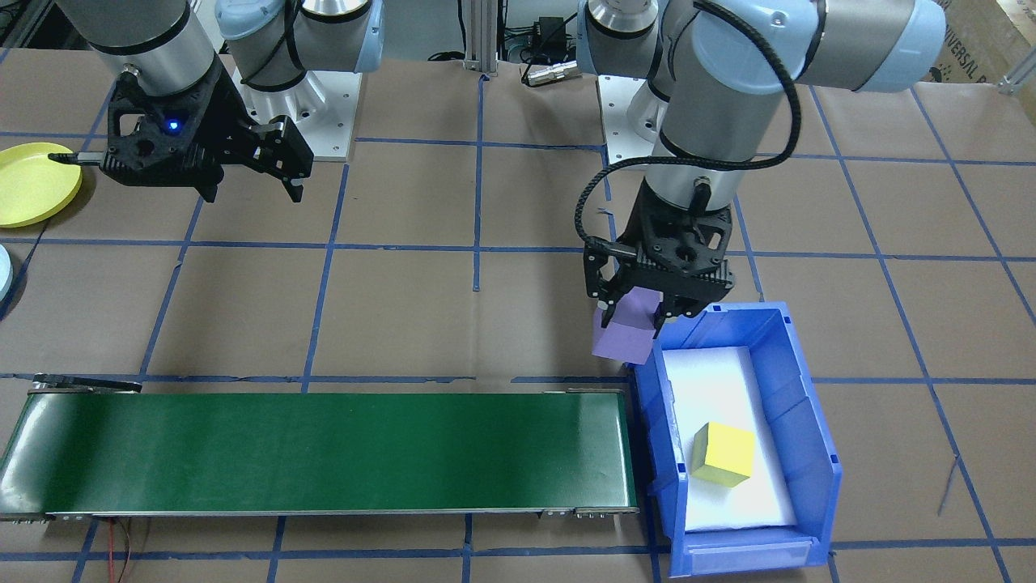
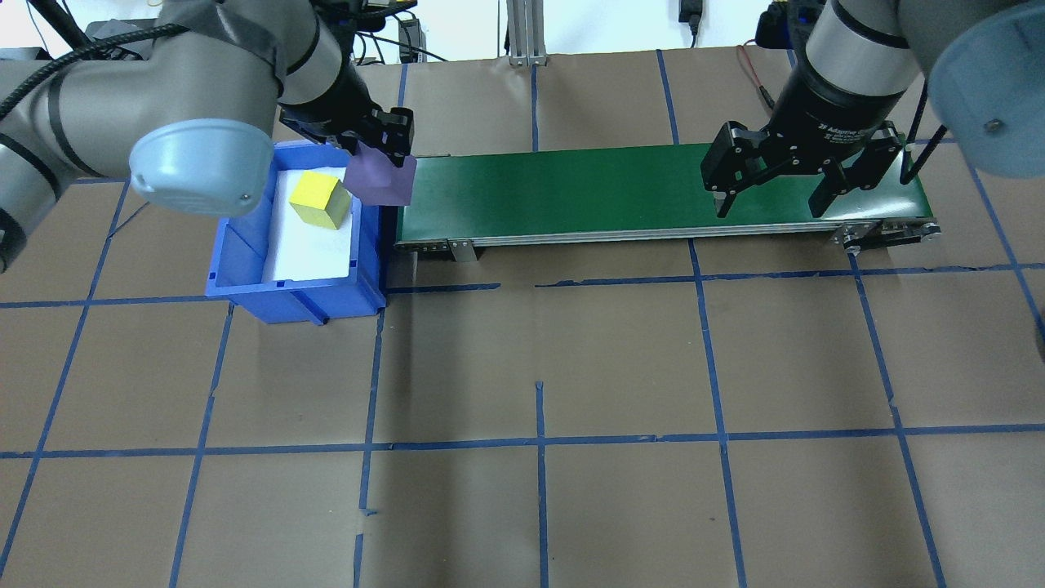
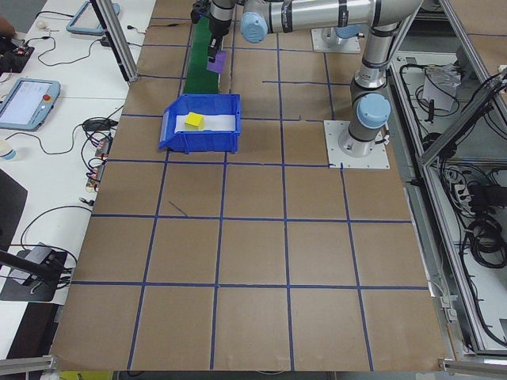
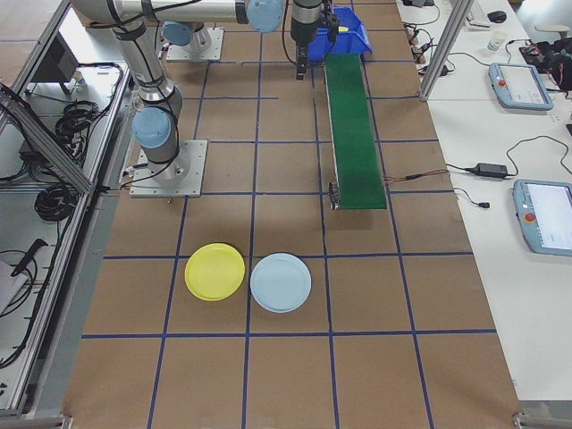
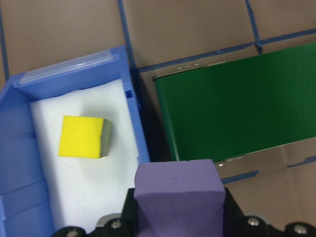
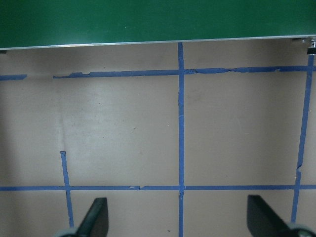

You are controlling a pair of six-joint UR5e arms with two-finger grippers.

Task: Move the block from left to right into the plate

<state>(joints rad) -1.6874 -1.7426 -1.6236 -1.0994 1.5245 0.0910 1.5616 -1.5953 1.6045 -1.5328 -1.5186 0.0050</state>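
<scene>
Currently left gripper clamps purple block aloft between blue bin and green conveyor, right gripper empty, spread wide; early release risks block hitting bin rim.

Purple block is looking like matt foam, faint creases on top, sitting between the black matt plastic fingers. Yellow block beside them is showing the same dull, foam-like face. Bin is reading as smooth blue plastic with a slight sheen, white matt padding lining it. Belt is shining glossy green, edged in bright metal. Table is lying matt brown, paper-like, crossed by blue tape. Plates are looking like smooth plastic.
</scene>
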